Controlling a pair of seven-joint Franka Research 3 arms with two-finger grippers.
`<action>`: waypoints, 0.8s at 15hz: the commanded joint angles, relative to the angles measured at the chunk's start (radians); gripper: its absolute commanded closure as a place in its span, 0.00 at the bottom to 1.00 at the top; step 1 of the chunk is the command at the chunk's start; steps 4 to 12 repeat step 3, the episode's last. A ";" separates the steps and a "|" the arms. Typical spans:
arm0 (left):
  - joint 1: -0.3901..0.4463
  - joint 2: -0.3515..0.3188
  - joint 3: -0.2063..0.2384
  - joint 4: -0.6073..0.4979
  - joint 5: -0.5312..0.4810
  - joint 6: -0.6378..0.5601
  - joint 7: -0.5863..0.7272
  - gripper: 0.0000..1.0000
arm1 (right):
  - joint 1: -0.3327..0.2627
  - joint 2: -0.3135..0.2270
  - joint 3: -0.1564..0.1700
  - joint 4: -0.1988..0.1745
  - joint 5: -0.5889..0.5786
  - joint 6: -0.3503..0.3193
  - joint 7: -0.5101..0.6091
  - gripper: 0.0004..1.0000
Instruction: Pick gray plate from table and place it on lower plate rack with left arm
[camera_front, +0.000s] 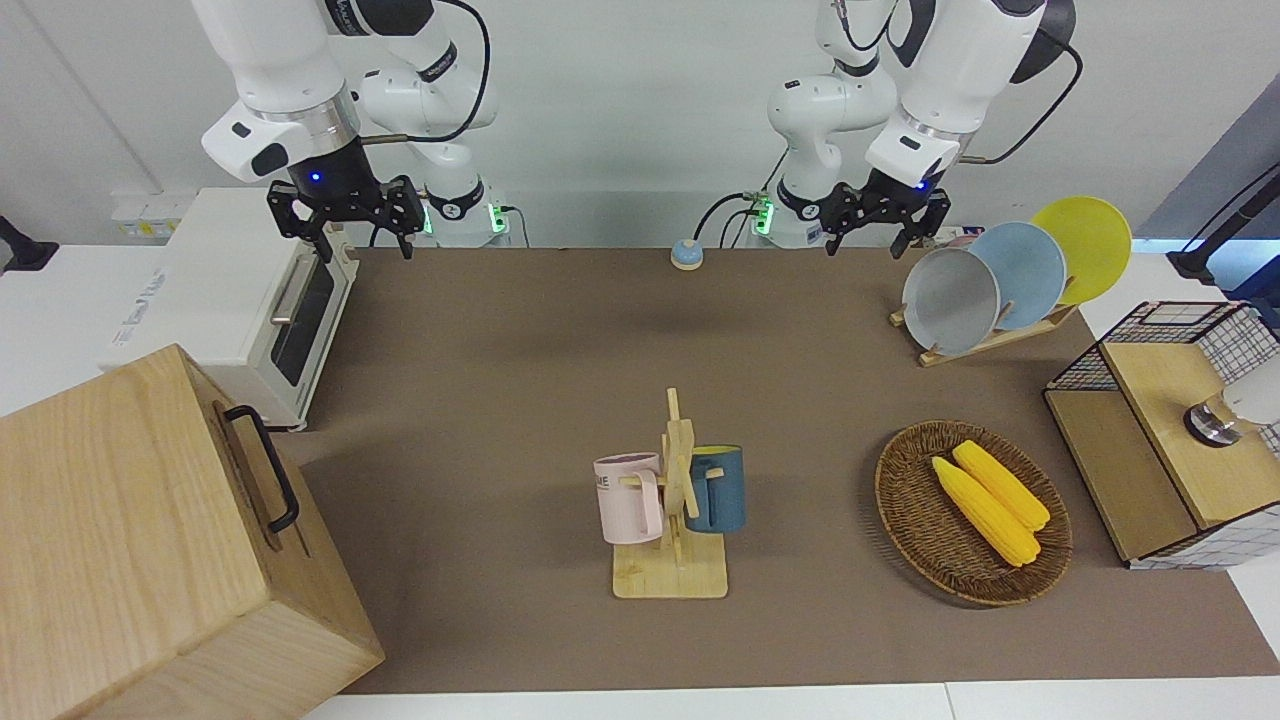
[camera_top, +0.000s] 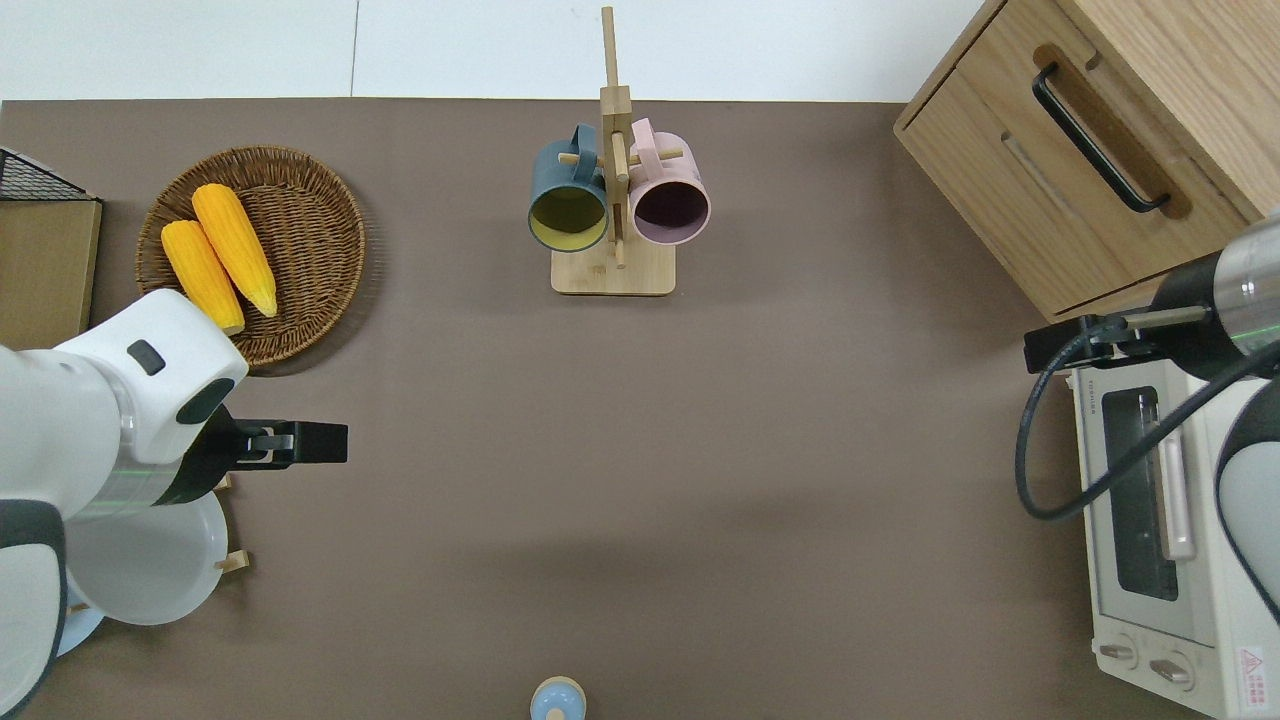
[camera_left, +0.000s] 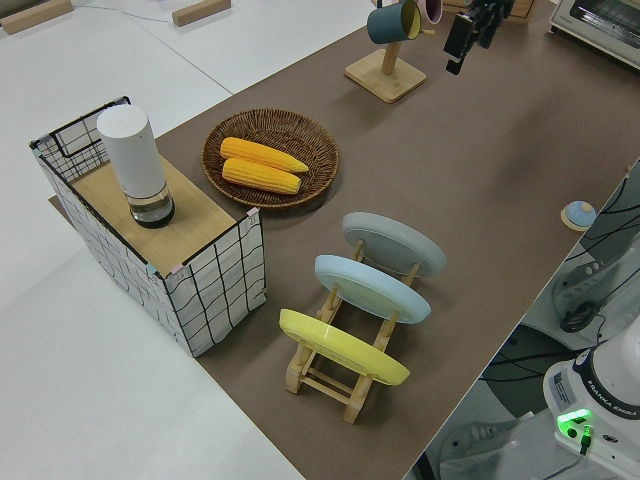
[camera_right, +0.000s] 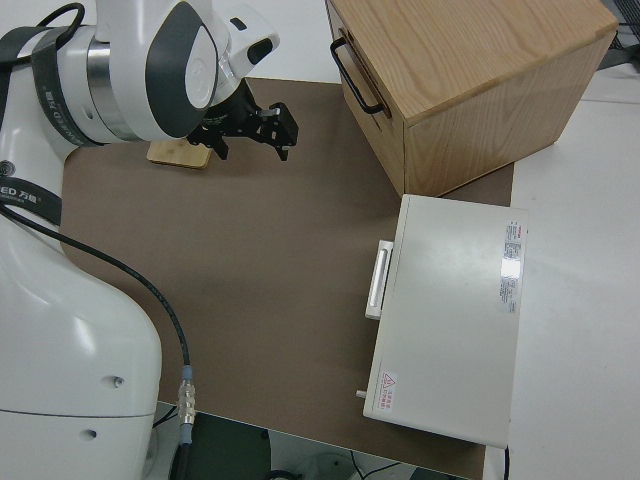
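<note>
My left hand (camera_front: 886, 222) hangs in the air with its fingers spread and nothing between them. From overhead it sits over bare tabletop (camera_top: 700, 450) just beside the lower plate rack (camera_front: 990, 338), on the side toward the middle of the table. My right hand (camera_front: 345, 212) is parked, its fingers open too.

The gray plate (camera_front: 951, 301) already stands on edge in the rack, tilted back against the pegs. It fills the slot at the end of the rack toward the right arm's end of the table. Next along the rack is the light blue plate (camera_front: 1020, 274), overlapping the gray one as the front view shows it, and the yellow plate (camera_front: 1085, 246) takes the last slot, toward the left arm's end. The rack rests on the tabletop at my left arm's end.

Farther from me than the rack lies a wicker basket (camera_front: 915, 510) with two ears of corn (camera_front: 990, 503) in it. The wooden mug stand (camera_front: 672, 520) is near the middle of the table, with a pink mug (camera_front: 630, 497) and a dark blue mug (camera_front: 718, 488) hanging on it. A wire crate (camera_left: 215, 285) with a white cylinder (camera_left: 132, 160) on its wooden shelf stands beside the basket, at the table's end.
</note>
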 joint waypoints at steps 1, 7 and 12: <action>-0.002 -0.008 -0.004 0.010 0.013 0.005 -0.016 0.00 | -0.022 0.009 0.020 0.020 -0.003 -0.016 0.013 0.02; -0.002 -0.011 -0.002 0.010 0.013 0.005 -0.016 0.00 | -0.022 0.009 0.020 0.021 -0.003 -0.016 0.013 0.02; -0.002 -0.011 -0.002 0.010 0.013 0.005 -0.016 0.00 | -0.022 0.009 0.020 0.021 -0.003 -0.016 0.013 0.02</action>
